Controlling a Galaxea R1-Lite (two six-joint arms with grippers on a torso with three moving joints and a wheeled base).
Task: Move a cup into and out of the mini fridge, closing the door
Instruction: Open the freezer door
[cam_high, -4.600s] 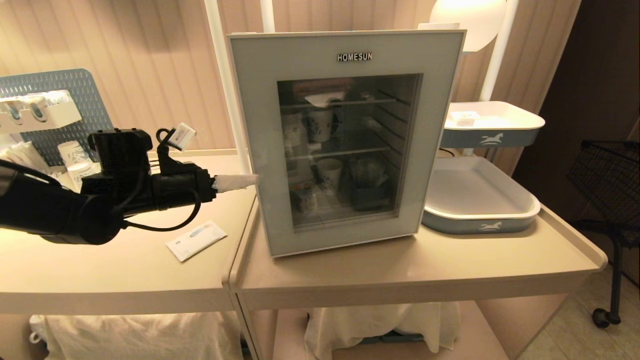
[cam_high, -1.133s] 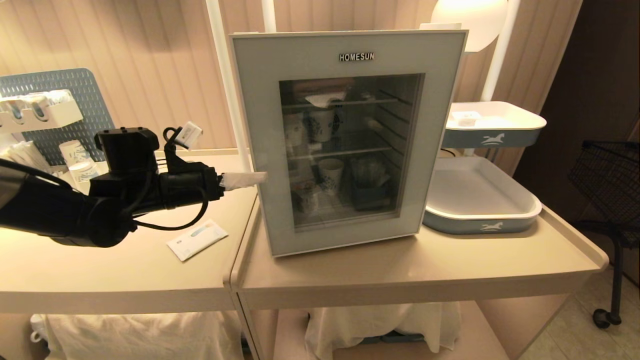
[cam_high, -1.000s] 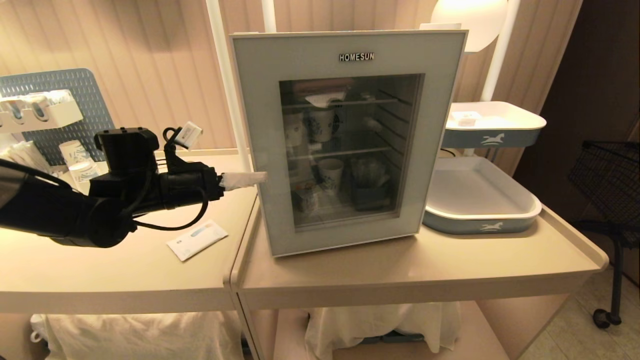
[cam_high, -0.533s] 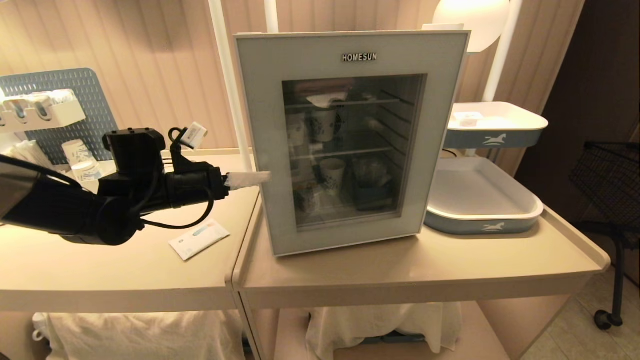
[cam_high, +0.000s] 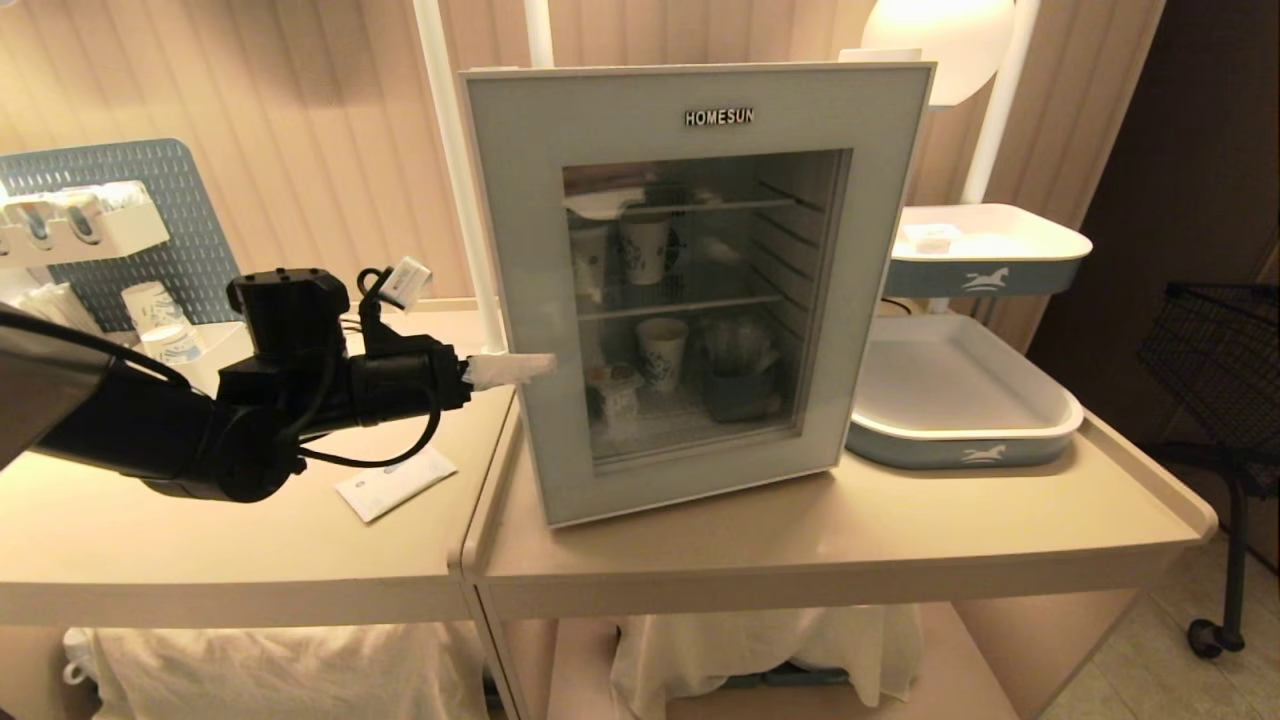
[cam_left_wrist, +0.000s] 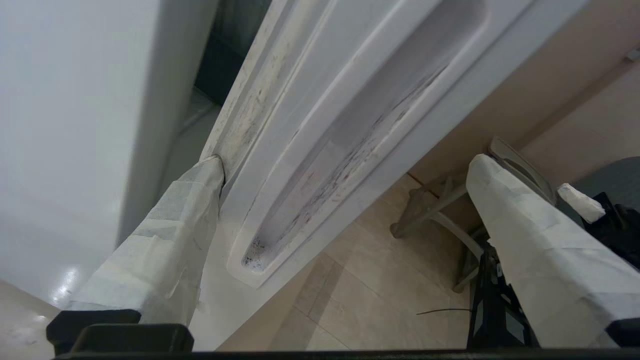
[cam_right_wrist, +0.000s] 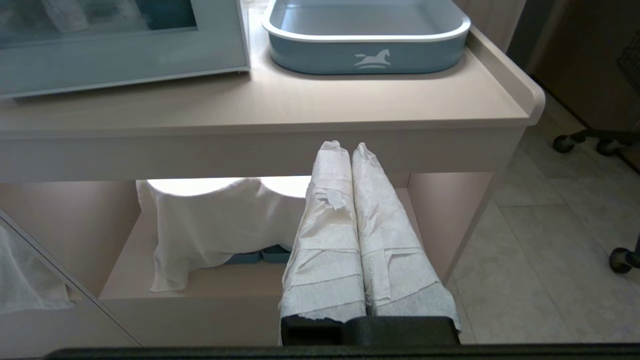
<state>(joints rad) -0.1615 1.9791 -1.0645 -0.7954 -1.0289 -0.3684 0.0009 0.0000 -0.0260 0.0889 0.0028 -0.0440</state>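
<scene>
White tape wraps the left gripper (cam_left_wrist: 345, 220), spread wide and holding nothing, one finger (cam_left_wrist: 165, 245) hooked behind the left edge of the door (cam_high: 690, 290) of the mini fridge (cam_left_wrist: 75, 115), which stands slightly ajar on the beige counter (cam_high: 850, 530). Through the glass, patterned paper cups (cam_high: 645, 250) sit on wire shelves. The yogurt cup sits to the left of the lower paper cup. Below the counter, the right gripper (cam_right_wrist: 350, 150) hangs pressed closed, empty.
</scene>
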